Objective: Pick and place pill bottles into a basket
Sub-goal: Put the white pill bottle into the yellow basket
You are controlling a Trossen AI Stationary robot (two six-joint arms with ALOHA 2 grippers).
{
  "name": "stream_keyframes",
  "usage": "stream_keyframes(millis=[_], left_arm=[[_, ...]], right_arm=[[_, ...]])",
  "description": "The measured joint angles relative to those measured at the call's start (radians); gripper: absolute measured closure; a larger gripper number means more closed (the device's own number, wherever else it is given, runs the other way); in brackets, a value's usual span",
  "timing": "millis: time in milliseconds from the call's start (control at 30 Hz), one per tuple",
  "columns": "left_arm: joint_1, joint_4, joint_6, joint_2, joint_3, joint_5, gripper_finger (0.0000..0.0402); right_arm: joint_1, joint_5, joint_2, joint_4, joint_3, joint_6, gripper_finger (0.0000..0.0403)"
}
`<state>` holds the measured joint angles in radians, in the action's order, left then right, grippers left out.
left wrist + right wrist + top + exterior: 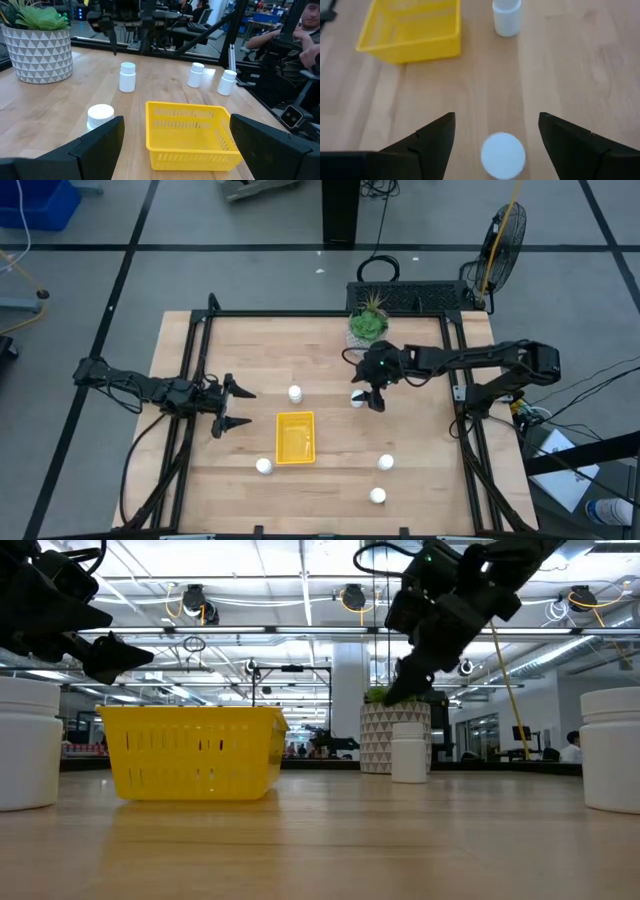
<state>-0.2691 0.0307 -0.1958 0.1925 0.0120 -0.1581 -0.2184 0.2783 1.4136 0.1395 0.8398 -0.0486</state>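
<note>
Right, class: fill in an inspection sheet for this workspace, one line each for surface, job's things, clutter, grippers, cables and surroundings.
Surface: pale wooden table in a black frame.
Job's things: shallow yellow plastic basket, holding nothing; five small white capped pill bottles standing around it, none inside.
Clutter: white triangle-patterned pot with green plant.
Grippers: left gripper open, beside the basket; right gripper open above one bottle.
Cables: black cable loop behind the table.
Surroundings: floor fan; seated person.

Five pill bottles [295, 393], one basket [295, 437], one plant pot [367, 328]
</note>
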Motion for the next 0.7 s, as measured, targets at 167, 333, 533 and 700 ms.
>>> stream_keyframes(millis=[167, 333, 533, 700], left_arm=[[0.0, 0.0, 0.0, 0.0, 0.0, 0.0, 0.0036], [0.0, 0.0, -0.001, 0.005, 0.0, 0.0, 0.0036], [0.0, 0.0, -0.002, 0.006, 0.0, 0.0, 0.0036], [0.0, 0.0, -0.008, 0.006, 0.0, 0.0, 0.0036]], right_arm=[[0.024, -0.137, 0.0, -0.004, -0.03, -0.02, 0.0128], [0.056, -0.197, -0.001, -0.009, -0.037, -0.03, 0.0128], [0.086, -0.2, -0.001, -0.016, -0.037, 0.001, 0.0129], [0.108, -0.2, -0.001, -0.017, -0.037, 0.024, 0.0129]])
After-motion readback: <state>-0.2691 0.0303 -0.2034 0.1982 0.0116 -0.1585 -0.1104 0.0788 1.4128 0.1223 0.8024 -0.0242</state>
